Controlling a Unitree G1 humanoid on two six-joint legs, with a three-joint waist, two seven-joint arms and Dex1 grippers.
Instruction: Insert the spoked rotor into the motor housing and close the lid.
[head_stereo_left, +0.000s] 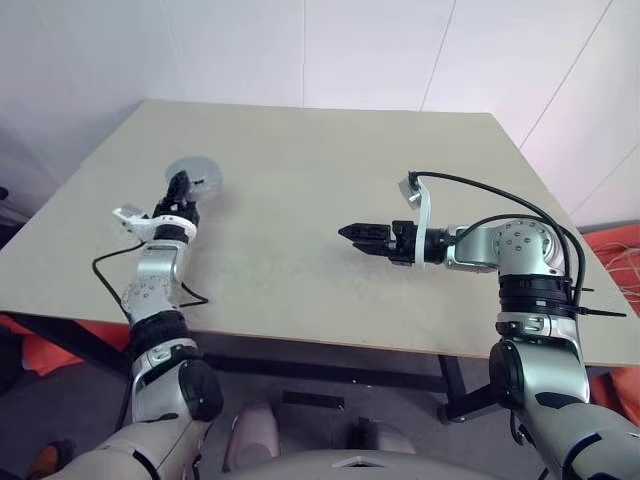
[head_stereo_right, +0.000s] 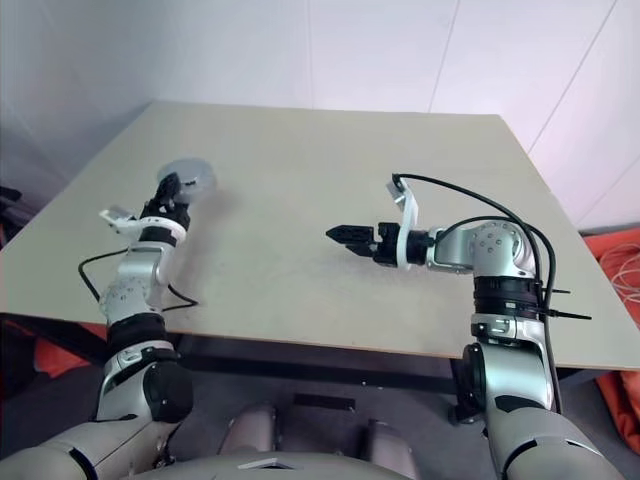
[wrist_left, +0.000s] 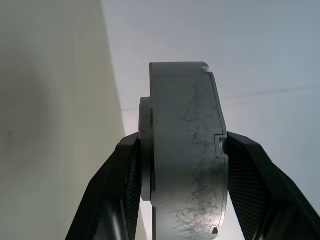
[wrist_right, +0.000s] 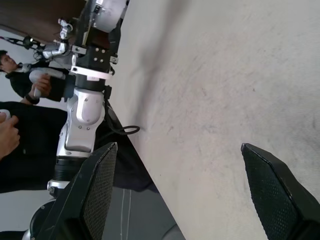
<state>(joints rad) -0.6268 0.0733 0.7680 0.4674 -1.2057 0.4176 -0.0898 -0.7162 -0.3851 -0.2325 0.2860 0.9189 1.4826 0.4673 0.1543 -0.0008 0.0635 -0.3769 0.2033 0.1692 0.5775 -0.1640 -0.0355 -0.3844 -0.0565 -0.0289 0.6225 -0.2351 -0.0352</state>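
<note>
— What's the left tool (head_stereo_left: 180, 186) got hold of?

— A round grey metal part, the motor housing (wrist_left: 185, 150) as far as I can tell. Both black fingers (wrist_left: 127, 185) are pressed against its opposite faces, so it sits edge-on between them, scratched rim towards the wrist. From above it shows as a pale disc (head_stereo_left: 196, 173) just past the fingertips, held over the far left stretch of the counter (head_stereo_left: 300, 200).

— Is its lid shut? Is the rotor inside?

— I can't tell. Along the rim there's a seam and a stepped notch, but the faces are hidden by the fingers.

— And the right tool (head_stereo_left: 352, 234)?

— Its jaws stand wide apart with nothing between them, just bare counter (wrist_right: 225, 100) beyond. It hangs well away from the left tool, pointing across toward it, over the middle of the counter.

— Anybody about?

— Past the counter's edge on the left arm's side, a person in dark clothing (wrist_right: 20, 125), a hand (wrist_right: 7, 132) showing.
</note>
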